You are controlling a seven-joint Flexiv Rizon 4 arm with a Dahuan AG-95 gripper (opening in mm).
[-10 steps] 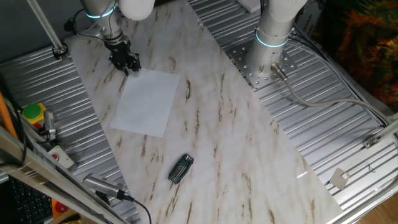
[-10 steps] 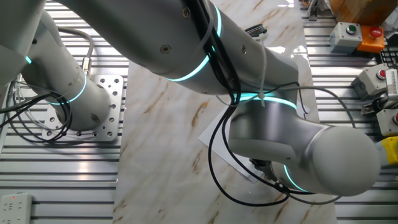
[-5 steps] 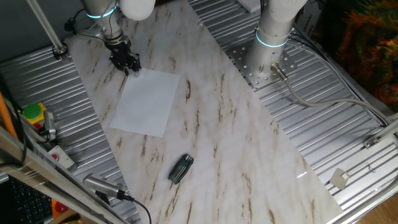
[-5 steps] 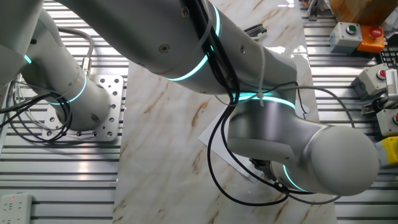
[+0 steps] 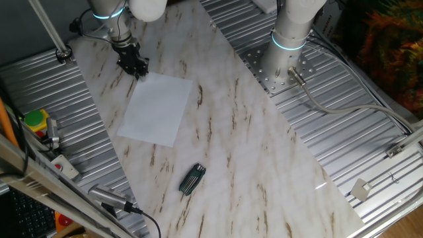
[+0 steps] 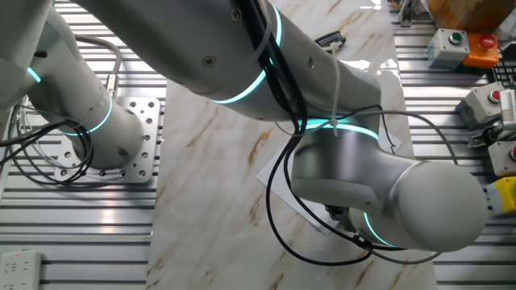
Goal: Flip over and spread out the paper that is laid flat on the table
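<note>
— The paper (image 5: 157, 108): which way is it lying from the fingers?

— The gripper (image 5: 136, 69) is hanging just over the sheet's far corner, the one pointing toward the table's (image 5: 264, 152) far left corner. From there the sheet is stretching away toward the near left edge, long axis running at a slant to that edge.

— Are the jaws gaping or pinching?

— I cannot tell; the tips are reading as one dark cluster, and in the other fixed view the arm is hiding them, leaving only a sliver of paper (image 6: 270, 171) showing.

— Is anything sitting close by?

— A small black ribbed object (image 5: 192, 178) is resting well apart, beyond the sheet's near end. The corner under the fingers is looking like the likely place to grip.
</note>
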